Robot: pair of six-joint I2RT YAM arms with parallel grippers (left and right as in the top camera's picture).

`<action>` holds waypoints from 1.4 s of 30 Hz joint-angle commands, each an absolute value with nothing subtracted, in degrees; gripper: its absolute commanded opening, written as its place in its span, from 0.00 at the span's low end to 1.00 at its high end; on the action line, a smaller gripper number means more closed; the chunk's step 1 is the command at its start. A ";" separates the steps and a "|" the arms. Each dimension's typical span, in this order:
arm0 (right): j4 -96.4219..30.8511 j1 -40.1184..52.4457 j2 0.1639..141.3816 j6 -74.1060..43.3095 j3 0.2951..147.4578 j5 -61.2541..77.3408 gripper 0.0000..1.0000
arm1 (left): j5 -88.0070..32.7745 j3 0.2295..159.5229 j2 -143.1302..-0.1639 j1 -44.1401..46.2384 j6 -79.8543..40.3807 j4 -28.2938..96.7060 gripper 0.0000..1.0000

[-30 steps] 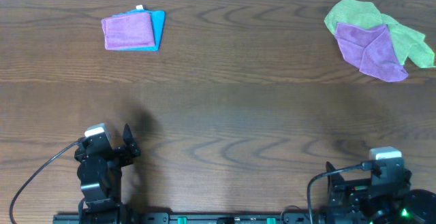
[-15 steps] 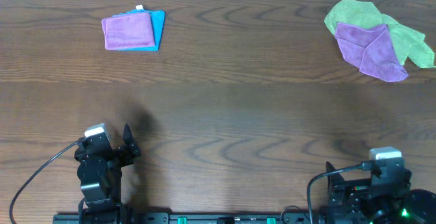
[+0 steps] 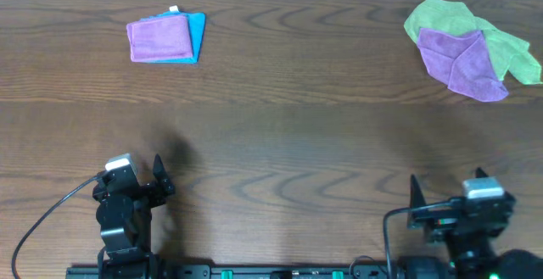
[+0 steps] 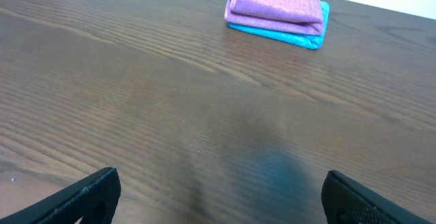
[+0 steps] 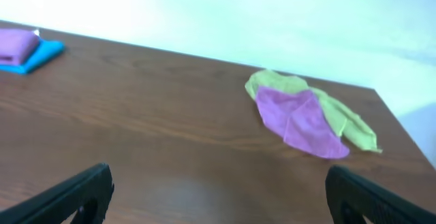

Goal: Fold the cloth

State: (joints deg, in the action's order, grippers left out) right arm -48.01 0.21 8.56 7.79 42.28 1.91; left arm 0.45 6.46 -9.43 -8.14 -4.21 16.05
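The cloth [image 3: 462, 58] lies crumpled on a lime green cloth [image 3: 437, 16].

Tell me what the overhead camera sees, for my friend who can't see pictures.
A crumpled purple cloth lies unfolded on a lime green cloth at the far right of a dark wooden table. At the far left, a folded purple cloth sits on a blue cloth. The left gripper and right gripper sit open and empty at the near edge.
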 commanded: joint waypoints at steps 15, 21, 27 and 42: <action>-22.81 -0.47 2.68 8.88 8.45 1.80 0.99 | 1.48 4.97 -8.84 -8.34 -3.27 16.40 0.95; -22.46 -0.47 0.62 8.88 6.63 0.12 0.99 | 1.48 4.97 -8.84 -8.34 -3.27 16.40 0.95; -22.46 -0.47 0.30 8.88 6.63 -1.10 0.99 | 1.50 4.97 -8.84 -8.34 -3.27 16.40 0.95; -22.48 -0.47 0.32 8.86 6.63 -1.08 0.99 | 1.50 4.97 -8.84 -8.34 -3.27 16.40 0.96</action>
State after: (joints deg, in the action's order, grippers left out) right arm -22.46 0.14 0.95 8.21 7.33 -0.08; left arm 0.47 6.44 -9.23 -8.14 -4.21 16.03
